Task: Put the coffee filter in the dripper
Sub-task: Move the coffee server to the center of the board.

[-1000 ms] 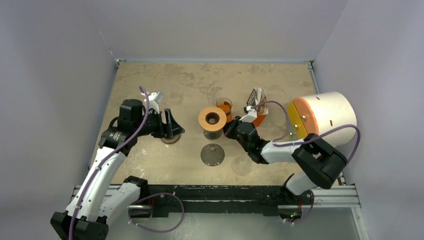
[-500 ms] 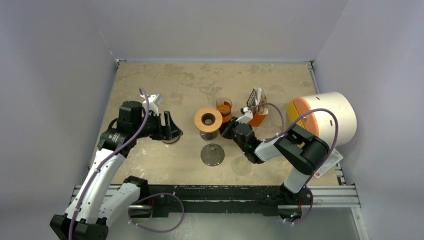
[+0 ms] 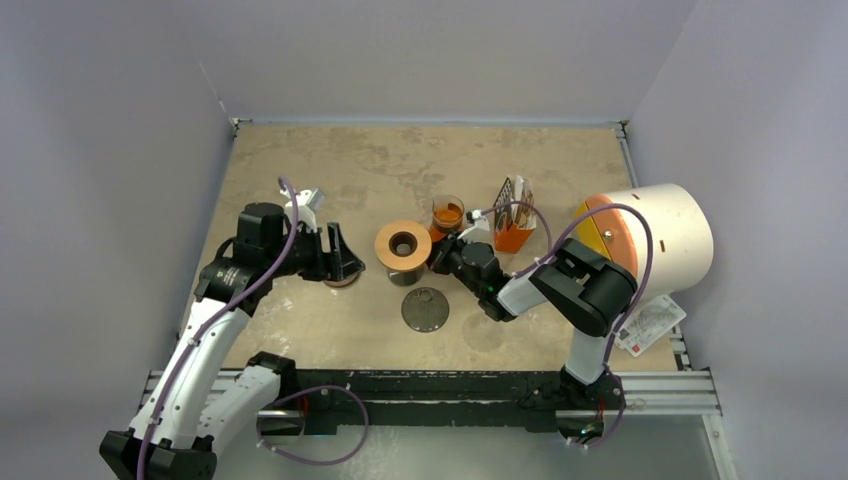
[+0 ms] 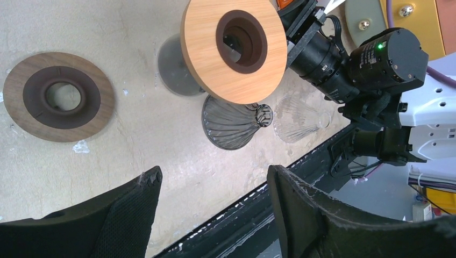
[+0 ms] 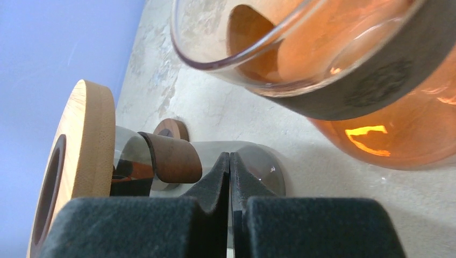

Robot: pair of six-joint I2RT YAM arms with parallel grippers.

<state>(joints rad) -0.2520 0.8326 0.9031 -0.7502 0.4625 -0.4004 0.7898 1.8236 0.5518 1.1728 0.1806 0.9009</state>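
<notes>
Pale purple walls point(image 3: 450, 50) stood around the sandy brown worktop point(image 3: 400, 160) when I looked down from above. Near the middle sat the dripper point(image 3: 388, 246), a glass one with a round wooden top and a dark hole in it. My right pincer point(image 5: 230, 158) was low on the worktop, just beside the dripper's glass bottom. Its two black fingers were pressed together. I could not tell if they touched the glass. Right behind that pincer was a glass cup point(image 3: 447, 213) with something orange in it. The coffee filter point(image 3: 516, 192) was not in the dripper. It was a ribbed cone lying on the near side, apart from the dripper. My left pincer point(image 4: 213, 173) was on the other side of the dripper, and its fingers were spread wide with nothing between them. A flat wooden ring point(image 4: 103, 99) lay on the worktop near it. On the near side of the dripper lay a dark ribbed cone point(image 4: 231, 124), and a clear ribbed cone point(image 4: 298, 115) lay just beside that one. Far on the right edge sat a big white drum point(image 3: 660, 235) with an orange end, and a card point(image 3: 650, 325) lay near it.
</notes>
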